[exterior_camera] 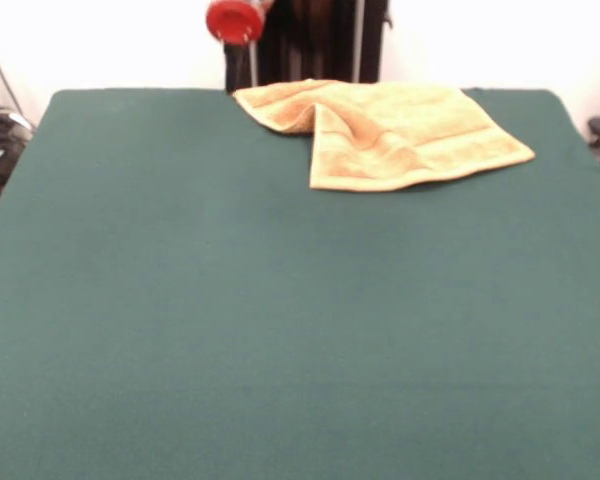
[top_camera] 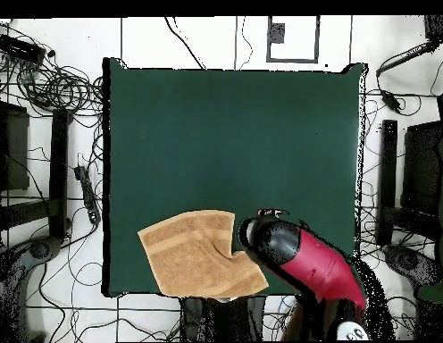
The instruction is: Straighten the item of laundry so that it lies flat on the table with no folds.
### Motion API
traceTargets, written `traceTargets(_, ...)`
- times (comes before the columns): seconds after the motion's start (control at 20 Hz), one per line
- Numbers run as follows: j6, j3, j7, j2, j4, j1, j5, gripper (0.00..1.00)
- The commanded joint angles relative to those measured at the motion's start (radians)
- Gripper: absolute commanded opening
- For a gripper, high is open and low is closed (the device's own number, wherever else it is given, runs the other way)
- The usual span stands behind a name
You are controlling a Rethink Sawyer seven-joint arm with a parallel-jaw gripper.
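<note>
The towel (exterior_camera: 390, 135) (top_camera: 200, 255) lay on the table (exterior_camera: 280, 330) (top_camera: 234, 134) at the edge nearest my pedestal (exterior_camera: 315, 40), which in the front view was the far edge and in the overhead view the bottom edge. In the overhead view it sat toward the bottom-left corner of the green surface, well apart from the other three edges. It was not flat. In the front view the cloth was buckled into a raised wrinkle, forming a thick rumpled fold along the left part, while the right part spread out smoothly to a clean corner. A woven band was visible running near the front and right borders. In the overhead view the towel's right edge showed an irregular notch where the cloth was bunched. My arm (top_camera: 301, 259) extended over the table just beside that bunched edge, its black end next to the towel's upper right corner. My gripper was hidden beneath the arm in the overhead view and did not appear in the front view, so I could not tell whether it was open or closed. A red round part (exterior_camera: 234, 20) of the robot showed at the top of the front view.
</note>
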Motion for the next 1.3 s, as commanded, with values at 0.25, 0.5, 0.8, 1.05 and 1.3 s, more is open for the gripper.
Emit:
traceTargets(0.25, 0.203, 0.071, 0.276, -0.093, 0.003, 0.086, 0.164, 1.00)
traceTargets(0.5, 0.163, 0.034, 0.320, -0.051, 0.013, 0.144, 0.234, 1.00)
traceTargets(0.8, -0.174, 0.186, 0.051, -0.012, 0.140, -0.040, 0.225, 1.00)
traceTargets(1.05, -0.307, 0.241, 0.090, 0.043, 0.167, -0.084, 0.179, 1.00)
traceTargets(1.3, -0.429, 0.319, 0.124, 0.095, 0.195, -0.139, 0.166, 1.00)
